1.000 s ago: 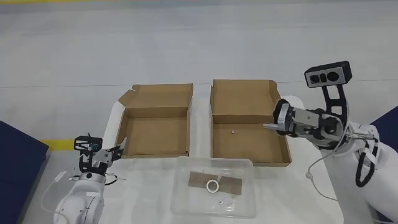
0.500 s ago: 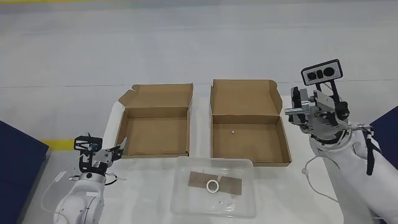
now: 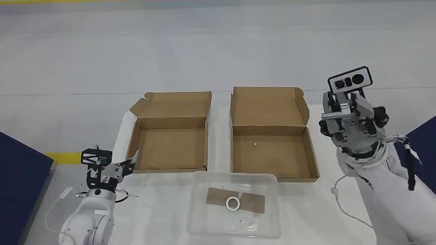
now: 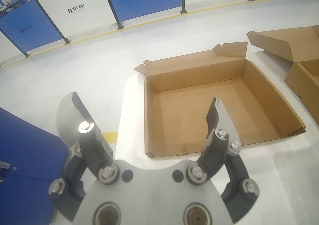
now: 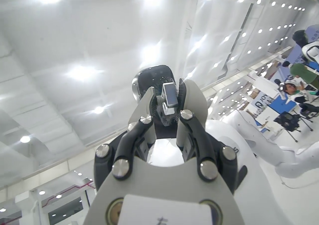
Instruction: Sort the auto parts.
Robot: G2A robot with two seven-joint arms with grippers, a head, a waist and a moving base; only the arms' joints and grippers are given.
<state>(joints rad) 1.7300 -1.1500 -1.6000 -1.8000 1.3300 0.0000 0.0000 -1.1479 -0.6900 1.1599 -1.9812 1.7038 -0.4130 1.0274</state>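
While an arm waits at each end, a white counter [image 3: 157, 197] carries two open cardboard boxes side by side, their lids folded back on the far side. The left box [image 3: 170, 148] is bare inside. The right box [image 3: 286, 162] sits just beside it. Nearer the robot, in front of the gap between them, stands a clear bin [image 3: 204, 226].

The left tool [image 4: 144, 99] hovers at the counter's left edge, just beside the near corner of the left box. Its jaws are spread wide with nothing between them. The right tool [image 5: 166, 91] is raised off the counter's right side and turned up toward the ceiling lights. Its jaws are pinched tight on a small silver block [image 5: 170, 99].

Inside the bin lies a brown strip [image 3: 214, 196], with a pale ring [image 3: 233, 203] lying over it. One tiny pale part [image 3: 254, 144] rests on the floor of the right box, near its back wall.
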